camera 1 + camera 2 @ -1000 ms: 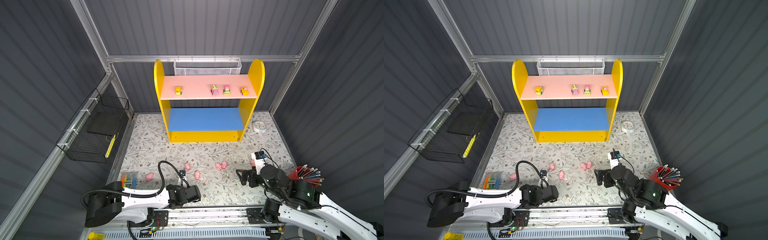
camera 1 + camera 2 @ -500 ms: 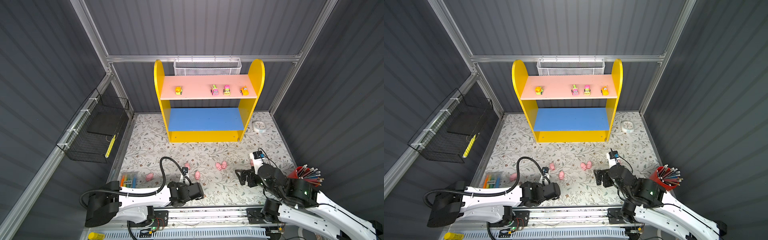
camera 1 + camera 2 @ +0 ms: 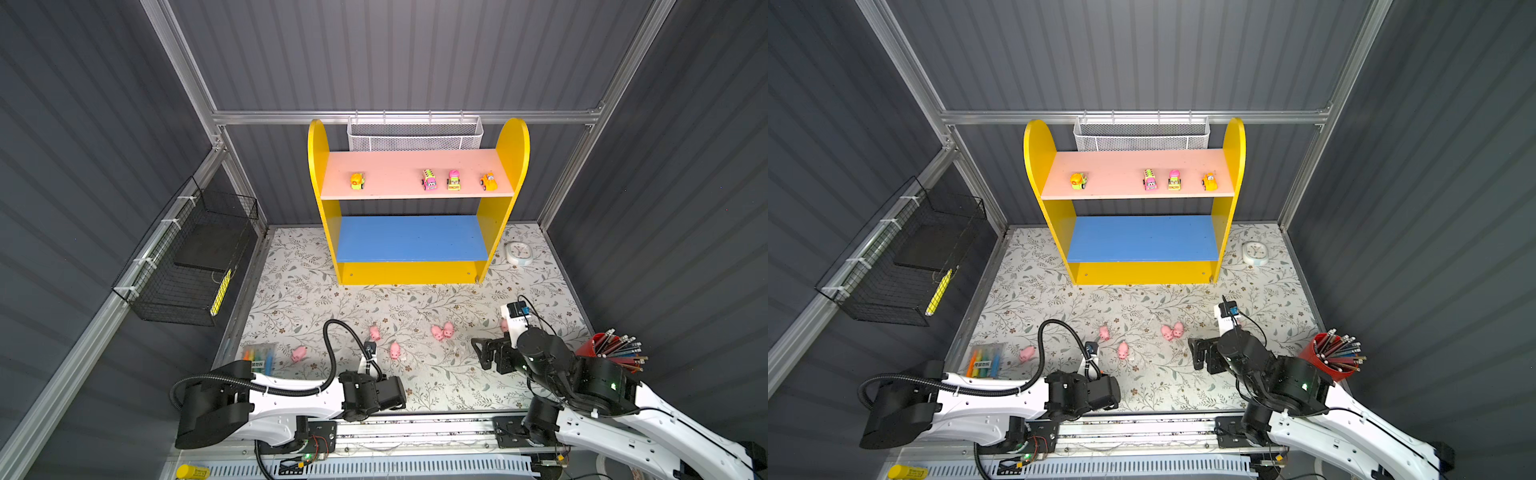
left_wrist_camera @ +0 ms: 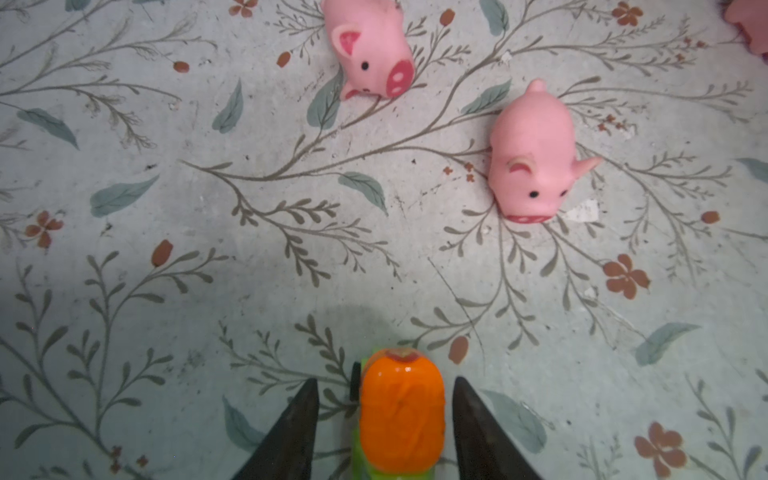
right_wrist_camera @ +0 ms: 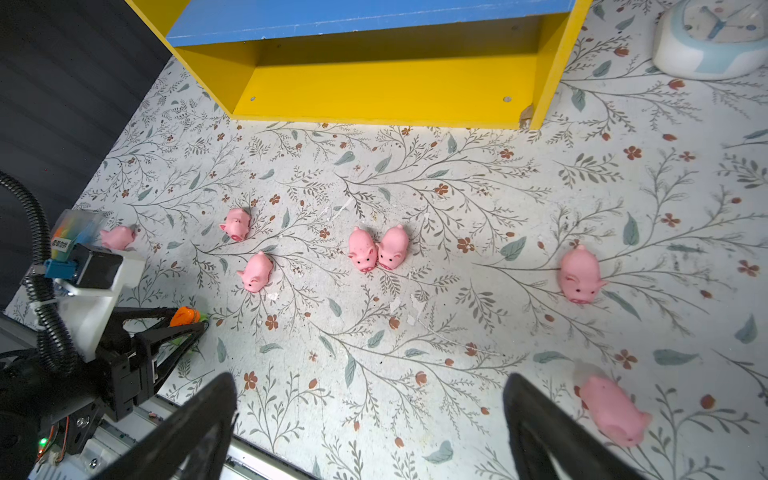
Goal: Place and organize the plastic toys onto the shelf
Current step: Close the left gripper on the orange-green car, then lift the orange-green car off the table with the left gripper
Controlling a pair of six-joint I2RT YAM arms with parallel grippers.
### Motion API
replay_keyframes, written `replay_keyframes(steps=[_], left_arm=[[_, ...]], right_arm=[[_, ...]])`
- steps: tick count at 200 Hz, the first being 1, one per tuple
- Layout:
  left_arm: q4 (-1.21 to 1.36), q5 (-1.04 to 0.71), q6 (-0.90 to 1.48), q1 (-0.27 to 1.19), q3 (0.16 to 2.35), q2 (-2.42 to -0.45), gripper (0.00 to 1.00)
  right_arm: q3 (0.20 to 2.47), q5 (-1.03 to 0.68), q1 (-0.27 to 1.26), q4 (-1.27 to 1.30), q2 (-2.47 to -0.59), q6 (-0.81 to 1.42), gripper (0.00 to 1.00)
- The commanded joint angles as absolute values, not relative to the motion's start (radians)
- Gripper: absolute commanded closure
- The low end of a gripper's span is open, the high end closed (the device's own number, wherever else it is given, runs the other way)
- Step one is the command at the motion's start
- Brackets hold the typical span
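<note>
Farthest out from the shelf (image 3: 415,274), the left gripper (image 4: 384,386) stands parted astride an orange-and-green toy vehicle (image 4: 401,415) on the mat (image 4: 166,208), not pinching it; the right gripper (image 5: 370,386) is spread wide, empty. Nearer the shelf seven pink pigs (image 5: 361,249) lie scattered, and four toy vehicles (image 3: 430,180) sit on its pink upper board (image 3: 395,172).

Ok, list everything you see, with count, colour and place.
shelf: one, yellow sides with pink and blue boards, back of mat
cars: four, orange, pink, yellow-green, on upper board
orange car: one, orange over green, near edge of mat
pigs: seven, pink, scattered on mat
clock: one, white, right of shelf
mesh basket: one, white, behind shelf top
wire basket: one, black, left wall
pencil cup: one, red, near right corner
crayon pack: one, multicoloured, near left corner
left gripper: one, black, open astride orange car
right gripper: one, black, open, empty, above mat
</note>
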State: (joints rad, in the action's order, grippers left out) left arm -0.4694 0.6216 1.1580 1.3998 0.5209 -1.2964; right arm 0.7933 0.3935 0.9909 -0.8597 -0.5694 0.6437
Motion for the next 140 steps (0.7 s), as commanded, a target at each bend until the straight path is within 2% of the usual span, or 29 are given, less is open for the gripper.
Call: replay_keyframes(steps=[1, 34, 60, 74, 89, 102, 125, 140], left_arm=[[-0.476, 0.664, 1.183, 1.412, 0.543, -1.303, 0.55], [-0.487, 0.684, 1.201, 1.412, 0.523, -1.258, 0.62], [-0.499, 0.688, 1.198, 1.411, 0.532, -1.259, 0.72], [-0.499, 0.683, 1.193, 1.412, 0.538, -1.272, 0.71], [-0.485, 0.671, 1.193, 1.413, 0.536, -1.285, 0.63], [-0.477, 0.664, 1.199, 1.412, 0.529, -1.294, 0.6], [-0.474, 0.661, 1.202, 1.412, 0.522, -1.29, 0.58], [-0.472, 0.663, 1.205, 1.413, 0.516, -1.281, 0.61]], right_arm=[[0.811, 0.417, 0.995, -0.895, -0.555, 0.645, 0.01], [0.807, 0.421, 0.994, -0.891, -0.549, 0.646, 0.01], [0.81, 0.417, 0.995, -0.891, -0.559, 0.644, 0.01], [0.813, 0.415, 0.995, -0.89, -0.559, 0.641, 0.01], [0.815, 0.417, 0.995, -0.891, -0.559, 0.64, 0.01], [0.815, 0.421, 0.994, -0.893, -0.56, 0.639, 0.01], [0.816, 0.421, 0.994, -0.892, -0.561, 0.639, 0.01], [0.816, 0.424, 0.995, -0.894, -0.562, 0.64, 0.01]])
